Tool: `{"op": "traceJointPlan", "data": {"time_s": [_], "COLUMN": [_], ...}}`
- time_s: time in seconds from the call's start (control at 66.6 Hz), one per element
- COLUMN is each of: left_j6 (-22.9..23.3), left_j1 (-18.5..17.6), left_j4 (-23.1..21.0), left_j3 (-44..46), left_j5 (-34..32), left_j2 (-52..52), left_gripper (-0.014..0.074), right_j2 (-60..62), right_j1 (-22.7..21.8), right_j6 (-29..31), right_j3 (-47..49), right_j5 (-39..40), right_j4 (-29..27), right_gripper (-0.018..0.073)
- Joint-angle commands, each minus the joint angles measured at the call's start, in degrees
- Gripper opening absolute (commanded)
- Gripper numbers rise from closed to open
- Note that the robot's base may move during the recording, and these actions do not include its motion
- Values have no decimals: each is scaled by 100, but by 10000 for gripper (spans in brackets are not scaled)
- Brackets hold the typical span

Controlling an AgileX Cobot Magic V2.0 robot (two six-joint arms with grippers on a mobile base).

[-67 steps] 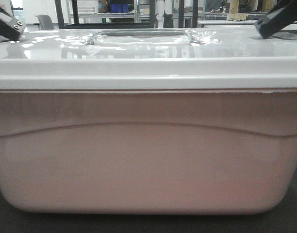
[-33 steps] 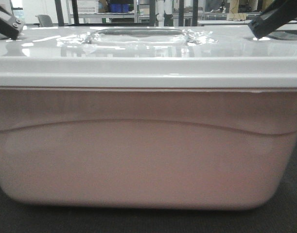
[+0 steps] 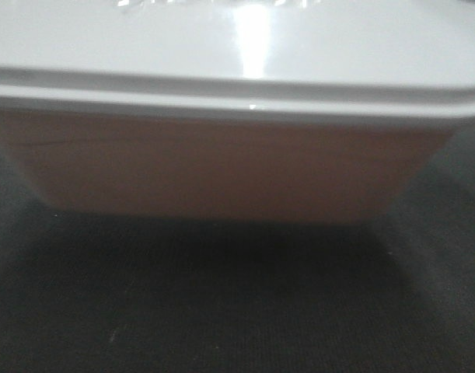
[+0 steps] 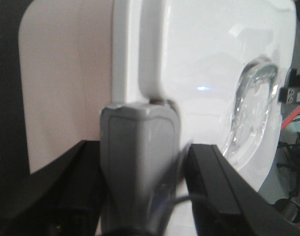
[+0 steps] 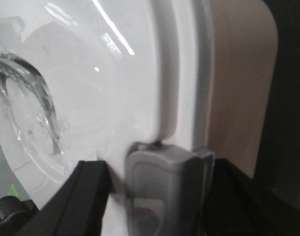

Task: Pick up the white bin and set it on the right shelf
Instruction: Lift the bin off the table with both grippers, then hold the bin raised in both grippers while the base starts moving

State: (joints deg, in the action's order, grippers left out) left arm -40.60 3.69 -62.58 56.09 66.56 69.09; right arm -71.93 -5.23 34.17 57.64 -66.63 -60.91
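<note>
One white bin (image 3: 221, 171) (lidded), one left pincer (image 4: 140, 129), one right pincer (image 5: 165, 164).

White bin (image 3: 221, 171) rides higher — more dark surface (image 3: 221, 311) below.

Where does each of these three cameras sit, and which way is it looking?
Front camera: on the robot's front, facing the white bin side-on, close up; no robot parts show.
Left wrist camera: on the left arm, looking past the left gripper at the bin's end and lid.
Right wrist camera: on the right arm, looking past the right gripper at the opposite end.
Both wrist views share the lid's clear handle.
</note>
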Motion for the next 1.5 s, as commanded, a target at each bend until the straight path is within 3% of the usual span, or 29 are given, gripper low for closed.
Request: {"op": "traceJointPlan", "data": {"time_s": [0.0, 0.676, 0.856, 1.007, 1.247, 1.487], "left_j6": [-34, 131, 131, 131, 33, -418], "left_j1": [-76, -76, -76, -76, -76, -76], "left_j4": [-748, -780, -1181, -1219, -1312, -1312], "left_j3": [216, 216, 216, 216, 216, 216], "left_j5": [891, 604, 593, 593, 593, 566], "left_j2": [-353, -1242, -1242, -1242, -1242, -1242], "left_gripper": [232, 232, 232, 232, 232, 232], "right_j2": [285, 1268, 1460, 1511, 1511, 1511], "right_j1": [69, 69, 69, 69, 69, 69], "right_j6": [83, 101, 101, 101, 101, 101], "right_j3": [417, 516, 516, 516, 516, 516], "right_j5": [-919, -974, -974, -974, -974, -969], "right_j4": [-1169, -1337, -1330, -1324, -1284, -1269], "right_gripper": [452, 452, 452, 452, 452, 452]}}
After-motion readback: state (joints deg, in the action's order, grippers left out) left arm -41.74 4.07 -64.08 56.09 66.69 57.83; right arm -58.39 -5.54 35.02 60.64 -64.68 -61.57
